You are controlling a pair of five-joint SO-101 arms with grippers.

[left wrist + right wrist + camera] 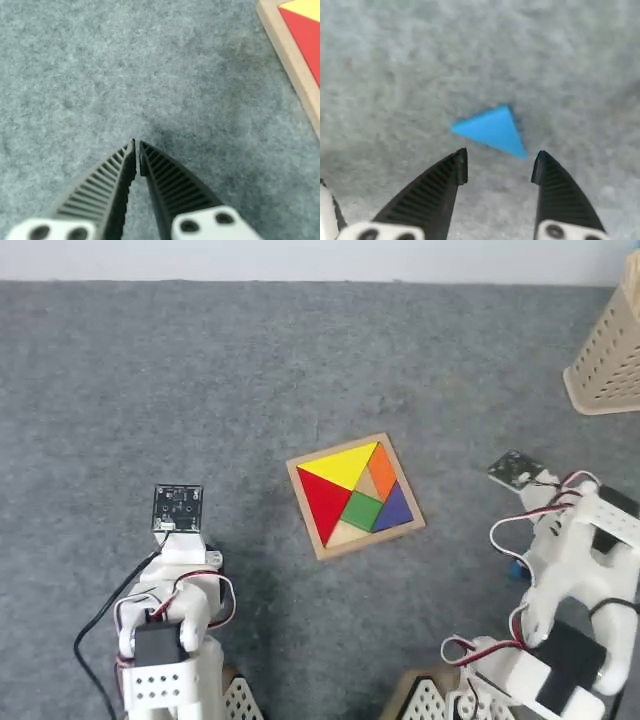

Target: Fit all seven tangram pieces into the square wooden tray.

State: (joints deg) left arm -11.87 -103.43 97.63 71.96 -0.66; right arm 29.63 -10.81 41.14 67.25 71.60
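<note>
Square wooden tray (372, 542) lies rotated near the centre of the grey-covered desk (200, 380). Seated inside it: yellow triangle (343, 466), red triangle (323, 502), orange piece (382, 470), green square (361, 510), purple triangle (396, 508). Two pale wood-coloured triangular patches also show inside; whether they are pieces or bare tray floor cannot be told.

Blue triangle (492, 130) lies flat on the desk, outside the tray, well to its right and under the right arm.

Right tool (501, 155): fingers spread, tips either side of the blue triangle's near corner, holding nothing. Contact with the piece cannot be determined.

Left tool (136, 145): fingers pressed together, nothing between them, over bare desk just left of the tray's corner (287, 47).

Cream perforated basket (610, 350) stands at the far right edge.
</note>
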